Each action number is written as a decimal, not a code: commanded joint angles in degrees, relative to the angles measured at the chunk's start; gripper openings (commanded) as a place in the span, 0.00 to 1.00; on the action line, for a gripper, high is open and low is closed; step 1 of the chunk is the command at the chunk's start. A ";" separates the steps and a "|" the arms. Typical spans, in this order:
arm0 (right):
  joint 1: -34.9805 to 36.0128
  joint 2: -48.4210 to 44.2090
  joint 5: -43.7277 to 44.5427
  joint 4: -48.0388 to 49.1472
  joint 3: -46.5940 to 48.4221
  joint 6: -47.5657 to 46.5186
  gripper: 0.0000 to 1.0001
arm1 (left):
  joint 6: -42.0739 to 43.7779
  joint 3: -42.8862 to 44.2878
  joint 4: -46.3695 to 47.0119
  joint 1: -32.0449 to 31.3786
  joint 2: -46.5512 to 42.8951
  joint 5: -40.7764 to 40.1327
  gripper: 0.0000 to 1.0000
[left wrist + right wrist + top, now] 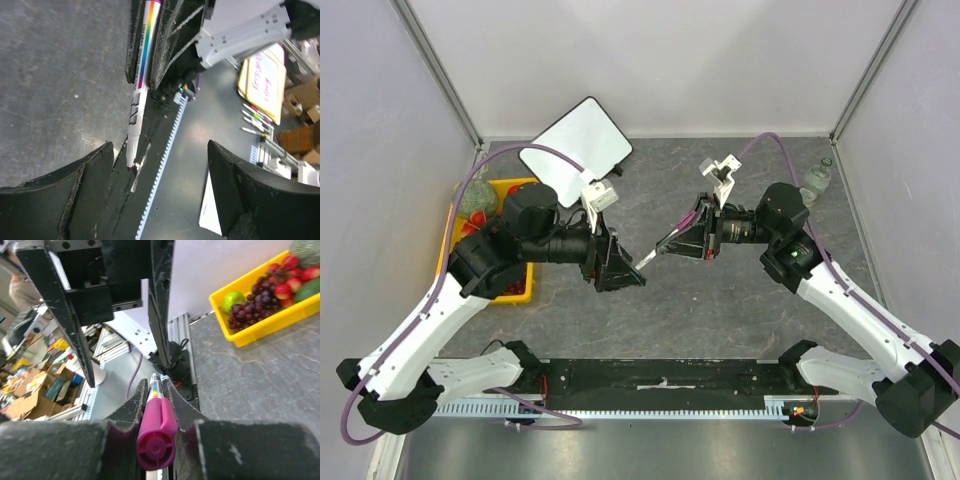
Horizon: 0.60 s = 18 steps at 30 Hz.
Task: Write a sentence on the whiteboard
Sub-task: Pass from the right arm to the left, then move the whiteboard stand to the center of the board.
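**Marker in R grip: clear L, then go for the board**

Far L, the yellow fruit bin (505, 186) hugs the wall. The whiteboard (578, 140) sits at the back-L corner and looks blank, no sentence visible. L gripper (160, 150) is released, just the marker's tip btwn its fingers. The marker (140, 85) points its bare tip at it, clenched in the R gripper (665, 243). I'd pull L aside, then swing R across mid-table, where there's room. The bottle (817, 180) stands back-R, well apart.

Matt stone-look tabletop (720, 310), smooth white whiteboard (577, 140), glossy plastic marker (156, 432), yellow plastic tray (500, 186).
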 commanded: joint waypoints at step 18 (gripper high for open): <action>-14.50 -5.53 16.52 -9.14 -10.58 -4.82 0.00 | -17.78 -16.03 11.96 18.70 10.04 -26.37 0.84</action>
